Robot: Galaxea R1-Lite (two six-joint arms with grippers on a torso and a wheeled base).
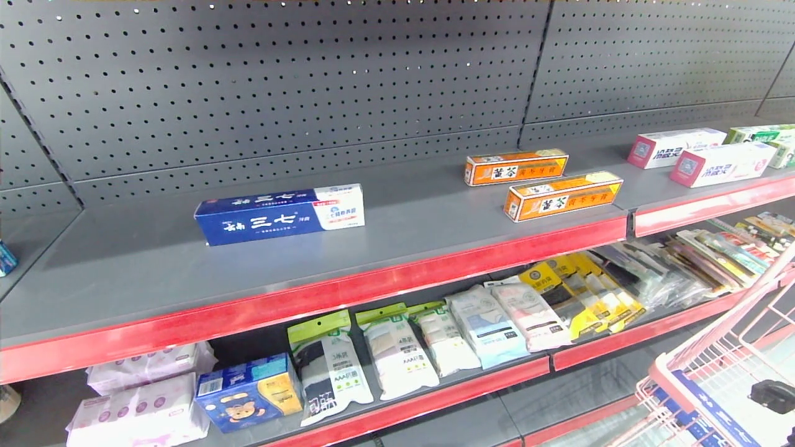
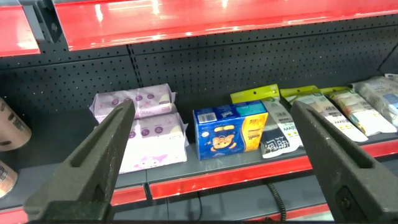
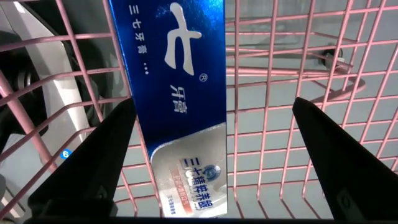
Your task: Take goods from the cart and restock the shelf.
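The pink cart point(image 1: 661, 372) runs off the corner, its blue box point(image 3: 177, 93) cut short too. A teal thing point(image 1: 5, 257), perhaps a packet, is mostly cropped.

Toothpaste box point(image 1: 279, 214) on the top shelf point(image 1: 155, 273), packets point(image 1: 397, 354) on the shelf below point(image 1: 435, 396), cart point(image 1: 663, 372) at right.

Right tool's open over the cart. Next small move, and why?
Probably lower the right tool onto the blue box. The box lies in the cart beneath the open fingers, nearer one of them, and is not yet gripped. The shelf has bare room beside a matching box.
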